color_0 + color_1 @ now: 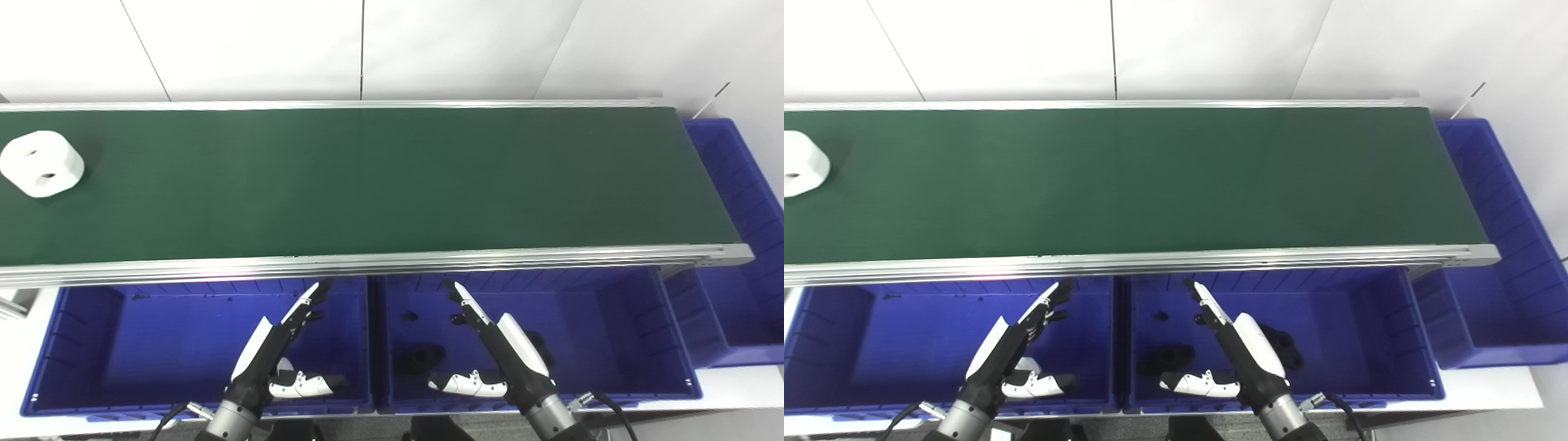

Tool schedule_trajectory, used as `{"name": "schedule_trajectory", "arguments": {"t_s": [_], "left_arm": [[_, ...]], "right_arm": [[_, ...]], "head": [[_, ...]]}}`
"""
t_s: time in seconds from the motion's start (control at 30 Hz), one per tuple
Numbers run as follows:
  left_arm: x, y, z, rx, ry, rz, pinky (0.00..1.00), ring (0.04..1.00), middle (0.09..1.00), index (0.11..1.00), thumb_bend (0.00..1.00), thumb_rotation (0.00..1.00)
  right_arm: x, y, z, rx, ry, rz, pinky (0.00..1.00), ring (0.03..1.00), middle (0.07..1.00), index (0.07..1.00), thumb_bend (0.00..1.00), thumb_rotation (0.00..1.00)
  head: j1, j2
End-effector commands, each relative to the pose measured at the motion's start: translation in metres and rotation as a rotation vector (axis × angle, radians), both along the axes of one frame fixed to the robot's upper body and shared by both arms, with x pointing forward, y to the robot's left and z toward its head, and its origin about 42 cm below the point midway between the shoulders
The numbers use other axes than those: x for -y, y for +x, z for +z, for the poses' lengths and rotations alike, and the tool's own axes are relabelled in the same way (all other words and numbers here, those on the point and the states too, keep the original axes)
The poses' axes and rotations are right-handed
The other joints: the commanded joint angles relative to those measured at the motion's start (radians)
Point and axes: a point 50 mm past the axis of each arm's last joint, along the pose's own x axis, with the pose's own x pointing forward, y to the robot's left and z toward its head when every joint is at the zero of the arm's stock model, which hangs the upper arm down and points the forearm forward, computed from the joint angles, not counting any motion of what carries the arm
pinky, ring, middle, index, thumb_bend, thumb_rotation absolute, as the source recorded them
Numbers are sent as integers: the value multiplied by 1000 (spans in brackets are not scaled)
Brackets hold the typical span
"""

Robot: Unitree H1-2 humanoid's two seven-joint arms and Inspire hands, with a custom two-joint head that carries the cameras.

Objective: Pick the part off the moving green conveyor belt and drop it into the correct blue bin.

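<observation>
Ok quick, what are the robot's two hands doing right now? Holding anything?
Left hand: open, holding nothing, over the left blue bin.
Right hand: open, holding nothing, over the middle blue bin.

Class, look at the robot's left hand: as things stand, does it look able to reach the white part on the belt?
Probably not yet. The white part sits at the belt's far left, well away from the open left hand over the left blue bin. Nothing blocks the way.

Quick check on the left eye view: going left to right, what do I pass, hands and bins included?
White part on the green conveyor belt → left blue bin → left hand → right hand over the middle blue bin → far-right blue bin.
</observation>
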Motion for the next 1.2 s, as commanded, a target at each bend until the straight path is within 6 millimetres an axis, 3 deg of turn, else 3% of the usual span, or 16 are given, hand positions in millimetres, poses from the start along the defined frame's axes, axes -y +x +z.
{"name": "schedule_trajectory", "arguments": {"t_s": [0.0, 0.37, 0.73, 0.87, 0.9, 1.07, 1.17], "left_arm": [[0, 4, 7, 54, -29, 11, 871, 944, 960, 934, 942, 541], [-1, 4, 0, 35, -15, 5, 852, 942, 952, 919, 950, 511], [0, 5, -6, 27, 1, 11, 840, 931, 945, 910, 960, 524], [3, 7, -8, 33, 13, 16, 819, 916, 936, 901, 961, 529], [4, 7, -10, 29, 10, 17, 818, 915, 935, 900, 962, 530], [12, 10, -14, 32, 10, 36, 804, 885, 905, 876, 976, 529], [15, 10, -8, 65, -1, 63, 756, 837, 869, 847, 952, 485]], "right_arm": [[-3, 1, 7, 62, 19, 8, 736, 926, 1000, 1000, 980, 665], [-7, 0, -2, 66, 40, 3, 792, 963, 1000, 1000, 996, 629], [-4, 3, -11, 87, 45, 7, 772, 944, 1000, 1000, 980, 615], [-1, 4, -13, 81, 43, 18, 786, 958, 1000, 1000, 967, 613], [1, 5, -15, 83, 41, 22, 792, 961, 1000, 1000, 965, 614], [9, 8, -22, 57, 62, 18, 827, 981, 1000, 1000, 952, 589], [14, 8, -25, 37, 72, 9, 839, 995, 1000, 1000, 977, 590]], "head": [[-1, -2], [-2, -52], [37, -90], [92, -114], [147, -127], [277, -174], [316, -190]]}}
